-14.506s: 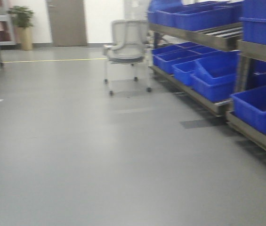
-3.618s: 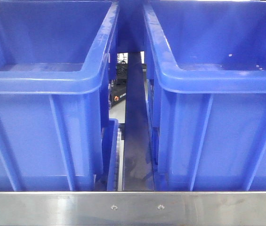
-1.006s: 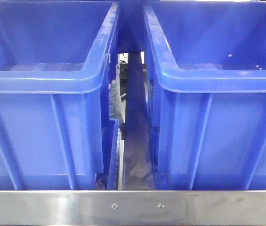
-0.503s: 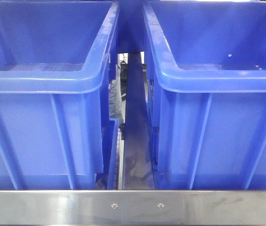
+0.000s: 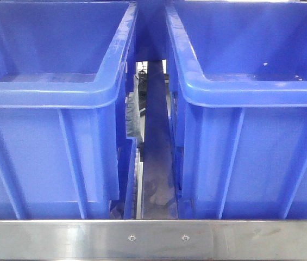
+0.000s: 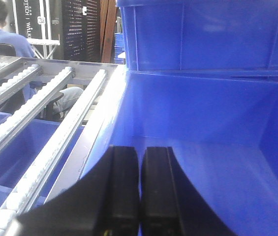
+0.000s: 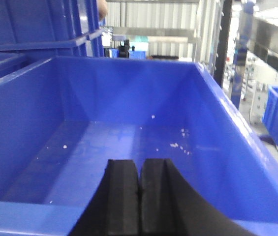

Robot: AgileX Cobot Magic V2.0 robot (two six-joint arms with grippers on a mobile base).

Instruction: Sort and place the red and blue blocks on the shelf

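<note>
Stainless-steel shelf front rail (image 5: pixel 61 239), brushed and flat, spans the bottom of the front view; two small screws (image 5: pixel 158 237) sit near its middle. Two large blue plastic bins stand on the shelf just behind the rail: the left bin (image 5: pixel 50 92) and the right bin (image 5: pixel 251 92), side by side, a narrow gap (image 5: pixel 154 163) between them. Through the gap, a dark strip of shelf structure runs back and something dark and indistinct hangs against the left bin's wall.

Left wrist view: the left gripper (image 6: pixel 139 191) sits over the near edge of a blue bin (image 6: pixel 202 123), its black fingers (image 6: pixel 124 187) pressed together with only a thin seam between them, nothing held. The bin floor visible beyond it is bare. Another blue bin (image 6: pixel 202 34) is stacked behind and above. To the left, metal roller tracks (image 6: pixel 40 123) run away from the camera, with a person in a blue top (image 6: pixel 6 34) beyond them.

Right wrist view: the right gripper (image 7: pixel 139 196) sits over the near rim of a second blue bin (image 7: pixel 129 88), fingers (image 7: pixel 123 196) likewise closed together and empty. Small pale specks (image 7: pixel 178 142) lie scattered on this bin's floor.

Red and blue cubes appear in no view; their position cannot be determined.
</note>
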